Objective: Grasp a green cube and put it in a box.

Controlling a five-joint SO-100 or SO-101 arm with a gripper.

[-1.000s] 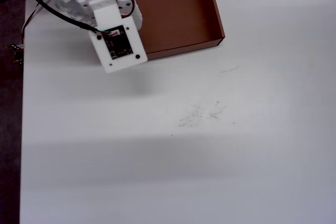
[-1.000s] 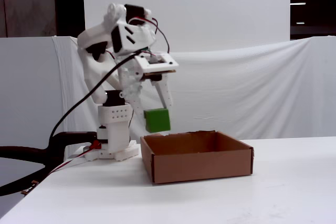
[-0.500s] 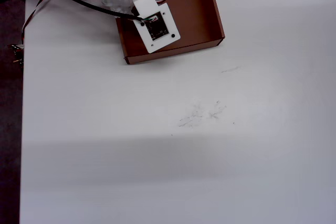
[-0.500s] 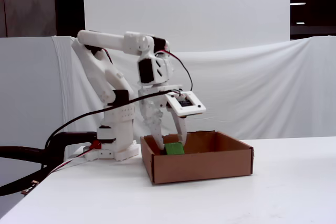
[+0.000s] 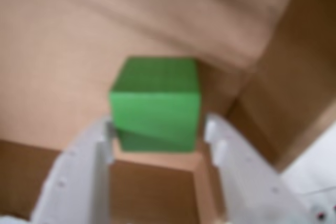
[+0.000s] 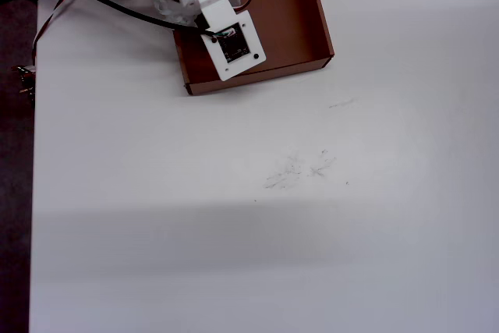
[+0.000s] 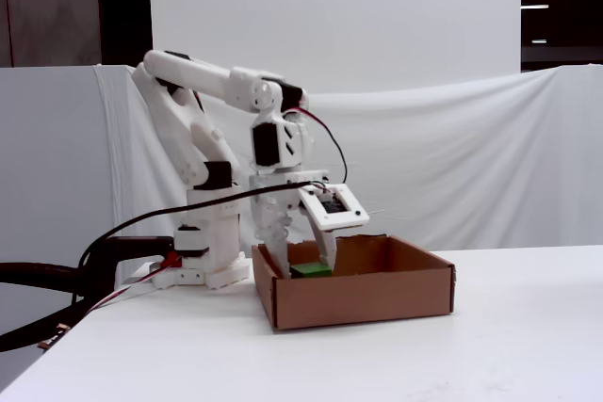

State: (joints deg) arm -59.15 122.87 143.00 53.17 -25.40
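While arm reaches down into box [image 7: 358, 294], count stands: one cube [image 5: 155, 103], one box, one arm. Wrist view alone shows cube whole, on box floor near corner, between end effector [image 5: 157, 129] fingers [image 5: 86, 156]; slim gaps beside cube, contact unclear. Fixed view shows only cube top above wall. Overhead view: arm hides cube; box [image 6: 300, 29] on white worktop [image 6: 273, 216].

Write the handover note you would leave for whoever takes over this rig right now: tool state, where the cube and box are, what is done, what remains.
Tool: inside the box, fingers either side of the green cube; the blurred wrist view does not settle whether it grips.
Cube: low in the box, near its left wall in the fixed view.
Done: cube carried into the box.
Left: confirm release, lift the arm clear.
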